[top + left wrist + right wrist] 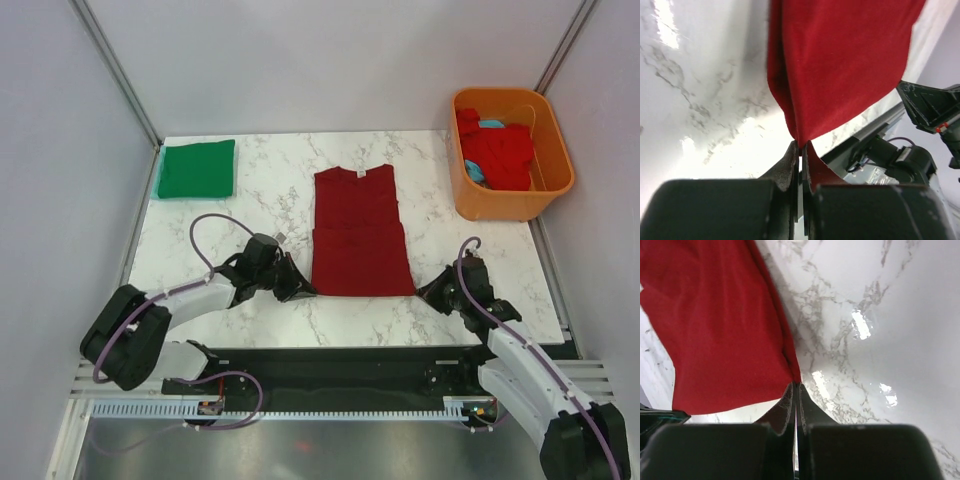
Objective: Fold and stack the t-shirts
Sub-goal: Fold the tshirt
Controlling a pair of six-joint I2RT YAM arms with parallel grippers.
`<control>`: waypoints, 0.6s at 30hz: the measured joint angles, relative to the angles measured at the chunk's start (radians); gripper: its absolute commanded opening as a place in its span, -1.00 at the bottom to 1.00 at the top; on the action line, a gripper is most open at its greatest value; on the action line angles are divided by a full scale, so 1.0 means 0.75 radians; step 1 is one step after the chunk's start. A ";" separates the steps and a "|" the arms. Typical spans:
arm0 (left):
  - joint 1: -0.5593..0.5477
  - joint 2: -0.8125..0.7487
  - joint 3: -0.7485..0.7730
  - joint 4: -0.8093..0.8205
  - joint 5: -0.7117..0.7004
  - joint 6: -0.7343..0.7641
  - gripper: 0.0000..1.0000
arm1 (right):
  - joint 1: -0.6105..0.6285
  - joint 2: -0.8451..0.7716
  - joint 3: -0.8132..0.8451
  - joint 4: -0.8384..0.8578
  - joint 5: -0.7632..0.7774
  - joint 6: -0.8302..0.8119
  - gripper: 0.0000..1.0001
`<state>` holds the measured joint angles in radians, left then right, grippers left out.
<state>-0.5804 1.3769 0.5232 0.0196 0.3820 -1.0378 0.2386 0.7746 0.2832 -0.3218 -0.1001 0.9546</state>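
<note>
Two robot arms are pinching the near hem of a dark maroon t-shirt [360, 232] lying mid-way across the table [270, 205].
A green t-shirt [197, 169] is lying folded at the far left; more t-shirts [497, 150] are waiting in the orange tub [500, 205], far right. The wrist views are showing the left gripper [801, 150] and right gripper [795, 387] each clamped on a hem corner; only the overhead is showing the rest.

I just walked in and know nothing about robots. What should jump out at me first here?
A dark red t-shirt lies flat mid-table, its near corners pinched by the left gripper and right gripper. A folded green t-shirt sits at the far left corner; an orange tub holding red clothes stands far right.
</note>
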 measured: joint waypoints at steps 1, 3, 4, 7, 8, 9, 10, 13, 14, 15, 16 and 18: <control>0.000 -0.043 0.000 -0.013 0.000 0.001 -0.95 | 0.000 -0.032 0.006 -0.022 -0.001 -0.007 -1.00; -0.001 -0.113 0.000 -0.038 0.001 0.001 -0.95 | 0.001 -0.094 0.024 -0.069 -0.011 -0.023 -1.00; -0.002 -0.141 0.001 -0.048 0.003 0.001 -0.95 | 0.002 -0.120 0.030 -0.089 -0.016 -0.028 -1.00; -0.007 -0.175 0.004 -0.076 0.007 0.002 -0.95 | 0.002 -0.200 0.045 -0.154 -0.026 -0.037 -1.00; -0.009 -0.181 0.004 -0.090 0.007 0.002 -0.95 | 0.002 -0.220 0.052 -0.171 -0.028 -0.039 -1.00; -0.010 -0.185 0.004 -0.102 0.008 0.002 -0.95 | 0.002 -0.239 0.063 -0.189 -0.030 -0.042 -1.00; -0.012 -0.187 0.004 -0.112 0.010 0.002 -0.95 | 0.002 -0.252 0.074 -0.203 -0.030 -0.046 -1.00; -0.014 -0.189 0.006 -0.134 0.014 0.003 -0.95 | 0.002 -0.273 0.123 -0.241 -0.029 -0.057 -1.00; -0.014 -0.189 0.010 -0.139 0.015 0.004 -0.95 | 0.002 -0.273 0.136 -0.245 -0.028 -0.059 -1.00; -0.014 -0.189 0.016 -0.144 0.015 0.004 -0.95 | 0.002 -0.272 0.153 -0.250 -0.027 -0.063 -1.00; -0.014 -0.189 0.030 -0.157 0.015 0.004 -0.96 | 0.002 -0.267 0.168 -0.253 -0.023 -0.068 -1.00; -0.014 -0.187 0.072 -0.191 0.015 0.016 -0.95 | 0.002 -0.240 0.191 -0.254 -0.017 -0.082 -1.00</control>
<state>-0.5911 1.2369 0.5774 -0.1234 0.3931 -1.0260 0.2401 0.5949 0.4267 -0.5121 -0.1127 0.8932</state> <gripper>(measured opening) 0.035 0.007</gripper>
